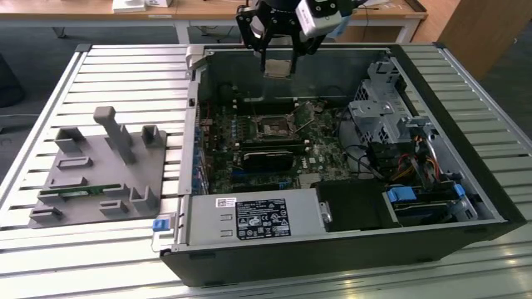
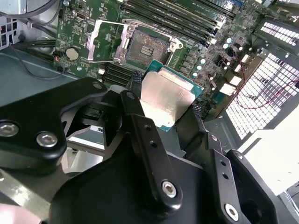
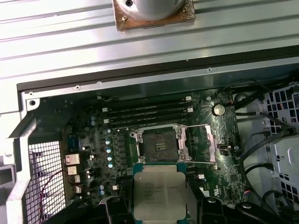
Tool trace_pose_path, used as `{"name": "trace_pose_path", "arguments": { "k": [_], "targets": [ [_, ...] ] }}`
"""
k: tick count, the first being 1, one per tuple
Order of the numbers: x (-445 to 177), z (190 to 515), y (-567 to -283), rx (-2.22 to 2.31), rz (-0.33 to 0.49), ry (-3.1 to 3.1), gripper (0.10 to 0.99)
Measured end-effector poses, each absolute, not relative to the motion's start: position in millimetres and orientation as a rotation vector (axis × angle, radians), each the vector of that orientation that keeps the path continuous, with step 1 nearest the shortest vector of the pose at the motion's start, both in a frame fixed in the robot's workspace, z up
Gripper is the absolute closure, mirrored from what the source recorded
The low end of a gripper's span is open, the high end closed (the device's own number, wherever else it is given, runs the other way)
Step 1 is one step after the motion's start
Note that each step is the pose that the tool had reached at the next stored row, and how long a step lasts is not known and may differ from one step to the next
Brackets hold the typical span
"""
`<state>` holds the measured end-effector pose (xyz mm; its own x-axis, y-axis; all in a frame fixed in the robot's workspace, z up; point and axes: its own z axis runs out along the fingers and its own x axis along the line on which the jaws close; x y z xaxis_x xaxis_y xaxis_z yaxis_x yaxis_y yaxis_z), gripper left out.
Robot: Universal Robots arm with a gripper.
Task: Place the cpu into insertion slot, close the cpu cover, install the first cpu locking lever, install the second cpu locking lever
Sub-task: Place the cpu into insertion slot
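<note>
One flat square cpu with a dull silvery metal top is clamped by its edges in the black gripper, high over the black computer case; the square black silver-rimmed insertion slot is seen well below it, uncovered

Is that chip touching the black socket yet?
Apart. The exterior view shows the cpu, held in the gripper, well above the slot, with open space between.

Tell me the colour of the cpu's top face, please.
Dull silvery metal, framed by a green edge; the second wrist view shows the cpu best.
</note>
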<state>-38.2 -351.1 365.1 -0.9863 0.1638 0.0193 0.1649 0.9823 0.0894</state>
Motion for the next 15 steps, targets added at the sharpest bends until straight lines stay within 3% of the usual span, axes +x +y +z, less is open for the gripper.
{"name": "trace_pose_path", "arguments": {
  "k": [15],
  "targets": [
    [-38.2, 365.1, -351.1, -0.346, -0.142, -3.11, 0.545]
  ]
}}
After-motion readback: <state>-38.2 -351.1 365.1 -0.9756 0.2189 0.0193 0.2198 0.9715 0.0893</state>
